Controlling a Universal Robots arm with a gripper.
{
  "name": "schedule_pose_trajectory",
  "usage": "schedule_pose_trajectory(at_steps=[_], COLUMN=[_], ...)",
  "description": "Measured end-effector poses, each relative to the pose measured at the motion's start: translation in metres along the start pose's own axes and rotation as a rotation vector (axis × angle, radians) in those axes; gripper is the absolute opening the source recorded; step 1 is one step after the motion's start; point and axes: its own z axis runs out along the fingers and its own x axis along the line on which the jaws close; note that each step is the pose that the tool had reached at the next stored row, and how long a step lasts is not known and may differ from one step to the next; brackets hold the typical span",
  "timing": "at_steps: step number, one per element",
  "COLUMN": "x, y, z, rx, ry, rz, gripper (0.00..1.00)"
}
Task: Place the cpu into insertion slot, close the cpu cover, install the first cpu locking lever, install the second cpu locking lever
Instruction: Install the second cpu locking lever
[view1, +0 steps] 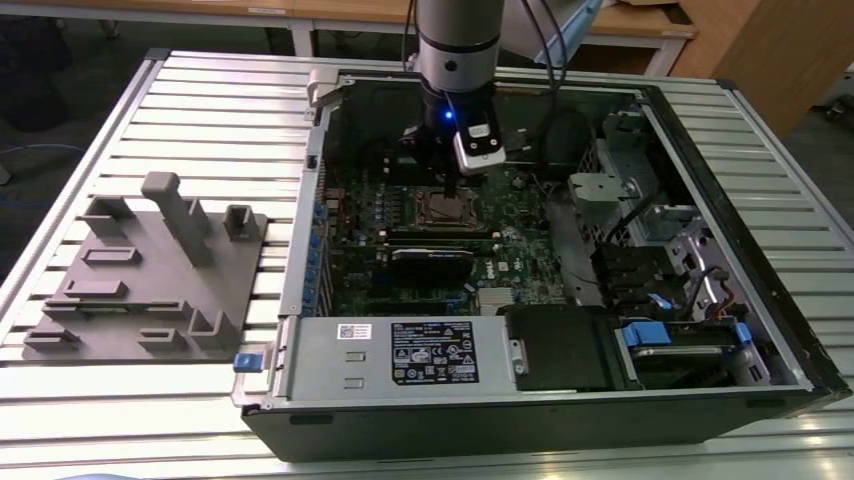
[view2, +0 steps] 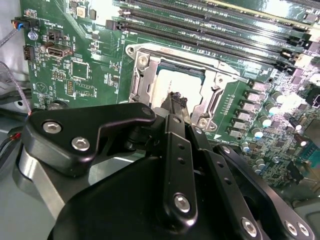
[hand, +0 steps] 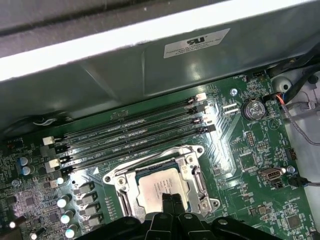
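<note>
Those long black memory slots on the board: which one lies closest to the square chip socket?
The memory slot right along the insertion slot rim, the last of the four parallel ones. The other three lie beyond it, toward the case wall.

In the second wrist view, the gripper (view2: 175, 100) is seen with fingertips pressed together above the cpu (view2: 172, 85), which is seated in the insertion slot (view2: 142, 85); memory slots (view2: 210, 35) are found at one o'clock.

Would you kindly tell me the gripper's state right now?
Gripper: shut, fingertips together over the cpu in its socket, holding nothing.
</note>
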Motion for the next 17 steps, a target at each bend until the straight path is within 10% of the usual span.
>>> schedule_pose_trajectory(at_steps=[17], x=[-0.0013], y=[-0.0032], z=[-0.0028], rx=[-0.0004], ry=[-0.0001], rz=[0.000], gripper=[0.10])
